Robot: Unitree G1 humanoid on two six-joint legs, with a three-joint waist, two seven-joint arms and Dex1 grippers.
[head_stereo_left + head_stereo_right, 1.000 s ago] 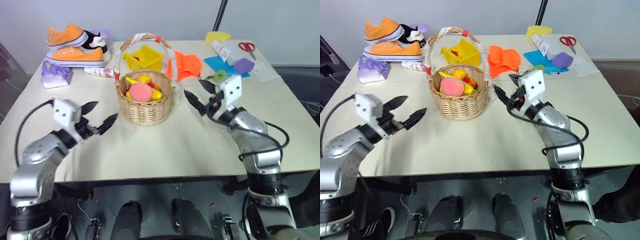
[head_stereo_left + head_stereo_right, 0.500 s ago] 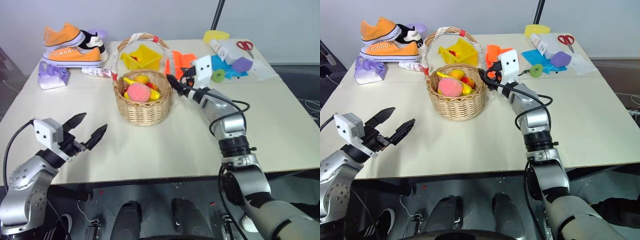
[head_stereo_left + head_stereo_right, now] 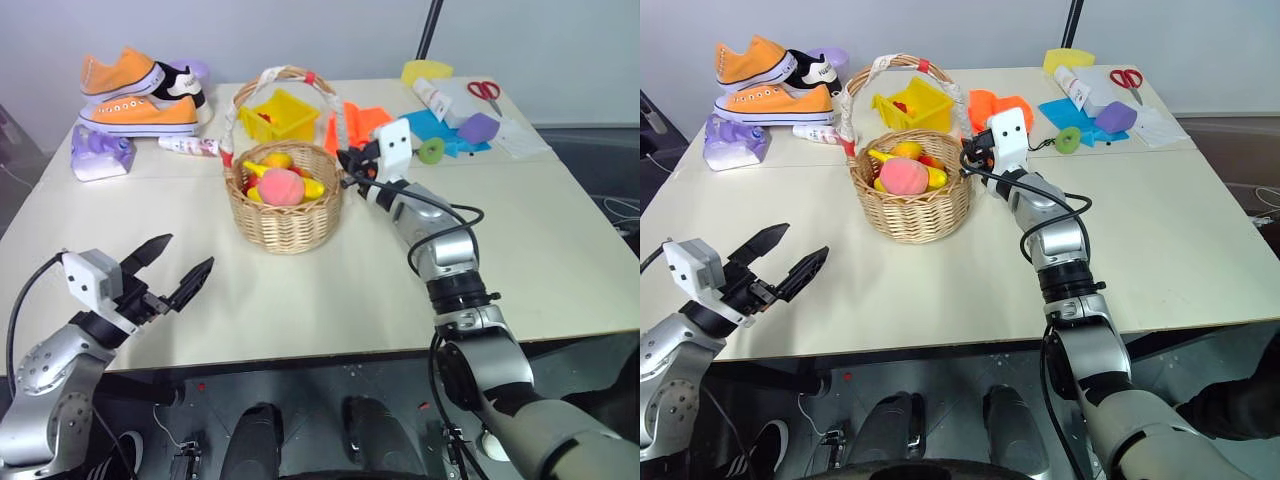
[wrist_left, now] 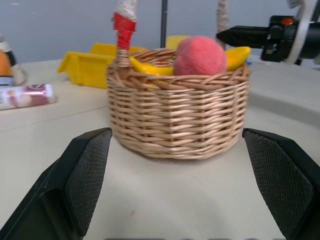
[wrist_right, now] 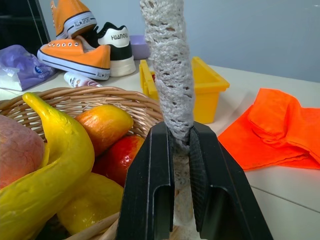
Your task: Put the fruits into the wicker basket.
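Pale tabletop point(image 3: 330, 290) ahead of you, clutter pushed to the far edge, and the wicker basket point(image 3: 287, 212) sitting mid-table with the fruits already inside: the peach point(image 3: 282, 186) on top, the banana point(image 5: 52, 165) curving along the rim beside it. Your right gripper point(image 5: 175, 145) is pressed together on the basket's handle point(image 5: 170, 75), pinching the white lace wrap low down, just above where it meets the rim. Your left gripper point(image 3: 170, 270) hangs near the table's front edge, well apart from the basket, fingers spread wide and holding nothing.

Now, how will it handle? The weave looks stiff and light, but the fruit load should make it bottom-heavy, so you'd expect it to swing under a one-sided grip. That lace wrap looks soft and likely to give and slide a little. For a level carry, the top of the arch by the red band point(image 3: 312, 76) is probably your better hold. The fruit sits loose, so tilt gently or it may roll out.
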